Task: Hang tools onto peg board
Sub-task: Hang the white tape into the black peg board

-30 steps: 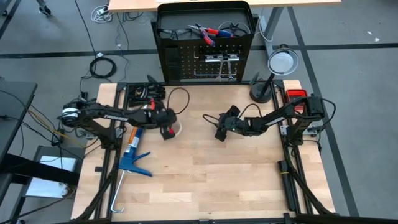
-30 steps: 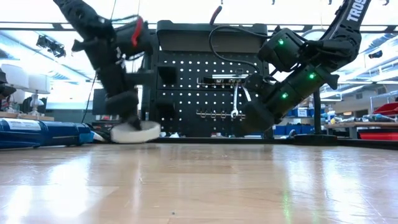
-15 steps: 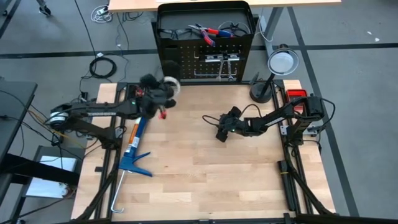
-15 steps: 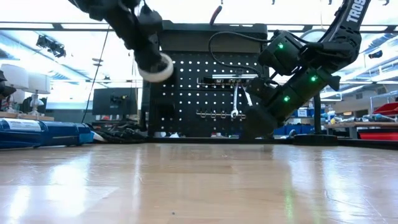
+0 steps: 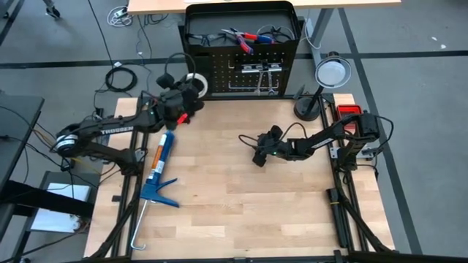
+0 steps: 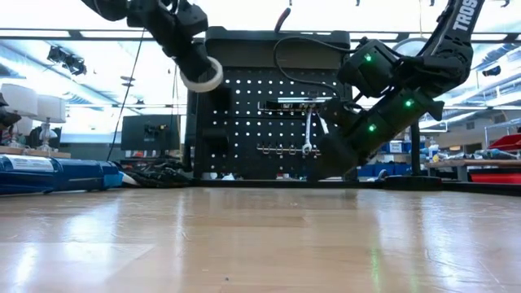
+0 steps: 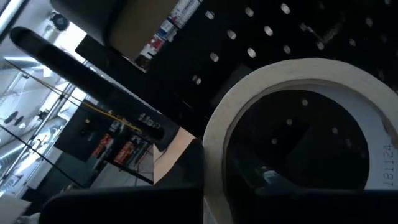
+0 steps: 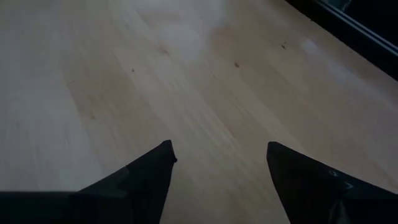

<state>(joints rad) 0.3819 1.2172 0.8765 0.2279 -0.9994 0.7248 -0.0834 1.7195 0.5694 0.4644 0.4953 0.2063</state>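
Observation:
My left gripper (image 5: 186,93) is raised at the table's far left and is shut on the white tape roll (image 5: 194,83). It holds the roll in the air just in front of the left part of the black peg board (image 5: 219,73). In the low view the roll (image 6: 202,76) is level with the board's upper rows. Silver wrenches (image 6: 309,130) and a silver bar (image 6: 297,103) hang on the board's hooks. Red-handled pliers (image 5: 245,38) lie in the box top. My right gripper (image 5: 259,155) is open and empty, low over the table's middle. My left gripper holds the tape roll by its ring wall (image 7: 214,186), with one finger outside the ring and, as it seems, one inside. The roll is lifted clear of the table. Its open hole faces the peg board, whose holes show through it.
A blue caulking gun (image 5: 157,172) lies along the table's left side. A round lamp (image 5: 330,73) on a black stand is at the far right corner. Bare wood (image 8: 186,74) lies under my right gripper and toward the near edge.
My left gripper has lifted the tape roll off the table. It has carried it up and toward the far edge until it is close in front of the peg board's left part. The roll has turned from lying flat to facing the board.

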